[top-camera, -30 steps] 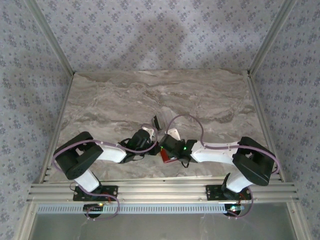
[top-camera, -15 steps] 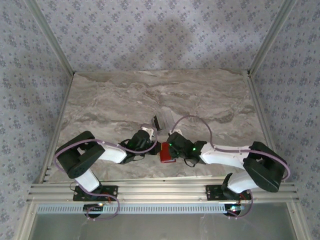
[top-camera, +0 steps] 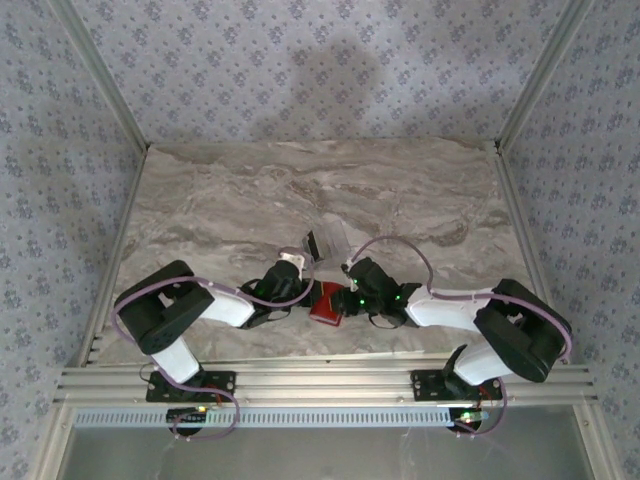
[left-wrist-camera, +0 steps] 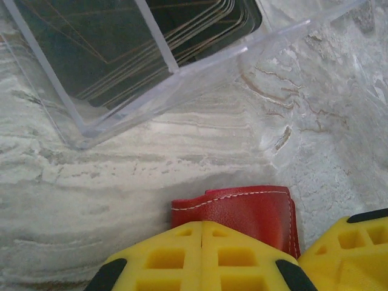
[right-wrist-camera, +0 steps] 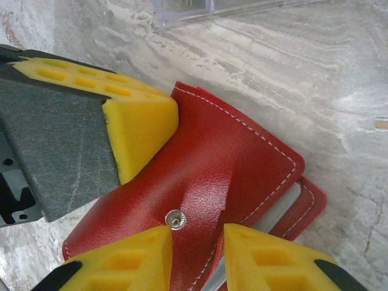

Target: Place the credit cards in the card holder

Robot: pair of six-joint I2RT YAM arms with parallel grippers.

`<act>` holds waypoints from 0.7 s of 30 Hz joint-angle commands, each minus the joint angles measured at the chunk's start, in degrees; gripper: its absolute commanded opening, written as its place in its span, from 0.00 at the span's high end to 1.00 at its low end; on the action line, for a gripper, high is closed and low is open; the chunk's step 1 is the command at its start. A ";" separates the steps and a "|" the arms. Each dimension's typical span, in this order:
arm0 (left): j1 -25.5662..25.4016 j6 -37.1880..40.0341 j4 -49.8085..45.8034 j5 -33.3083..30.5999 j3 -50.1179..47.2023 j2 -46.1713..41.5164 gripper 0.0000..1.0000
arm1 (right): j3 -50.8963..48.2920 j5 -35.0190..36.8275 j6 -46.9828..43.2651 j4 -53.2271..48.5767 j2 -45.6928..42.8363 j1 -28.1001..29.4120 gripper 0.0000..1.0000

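One red wallet [right-wrist-camera: 212, 176]. One clear box [left-wrist-camera: 182, 73], holding one stack of dark cards [left-wrist-camera: 91, 54]: several at least, edges too close to count exactly. Two arms [top-camera: 225, 305], ending in a left hand [left-wrist-camera: 202, 242] and a right hand [right-wrist-camera: 197, 242]. One bench [top-camera: 250, 200].

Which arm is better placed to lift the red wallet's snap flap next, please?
Right, probably: the right gripper stands open astride the snap flap of the red wallet, while the shut left gripper presses on its edge.
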 commanded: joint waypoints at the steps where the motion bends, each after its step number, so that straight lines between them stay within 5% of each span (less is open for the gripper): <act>1: -1.46 -1.25 -11.67 0.54 -2.35 4.69 1.00 | 1.39 -0.76 1.62 4.03 0.39 0.67 0.72; 11: -1.56 -1.33 -10.16 5.72 -3.72 -0.70 1.00 | 0.56 1.55 2.09 5.02 0.43 0.58 0.81; 21: -1.56 1.06 -19.32 6.77 -5.99 -16.12 0.80 | -0.27 4.77 3.02 2.83 -0.17 -0.29 0.89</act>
